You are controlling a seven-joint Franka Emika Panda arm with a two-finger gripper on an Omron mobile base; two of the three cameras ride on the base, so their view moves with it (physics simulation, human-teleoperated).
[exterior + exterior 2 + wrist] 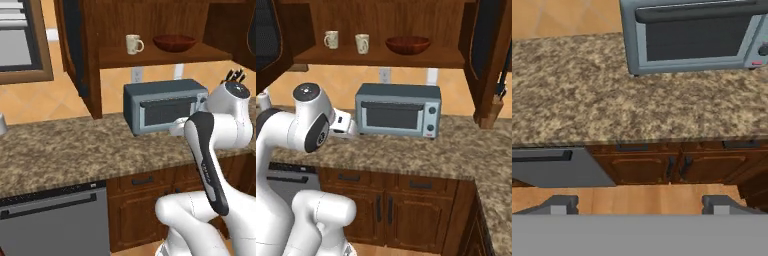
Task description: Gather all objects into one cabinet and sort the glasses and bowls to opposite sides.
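Wall cabinet (pixel 381 59) shelf: two cream mugs (pixel 331 39) (pixel 362 43) at left, dark reddish-brown bowl (pixel 407 44) at right. Toaster oven (pixel 397 110) on granite counter (pixel 456 150). Tool (pixel 640 205): spread wide, empty.

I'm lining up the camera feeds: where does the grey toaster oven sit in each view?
Left base view: toaster oven right of centre, under the cabinet shelf.
Right base view: centre, on the counter.
Hand view: along the top edge, right of centre.
Shared landmark: the speckled granite counter.
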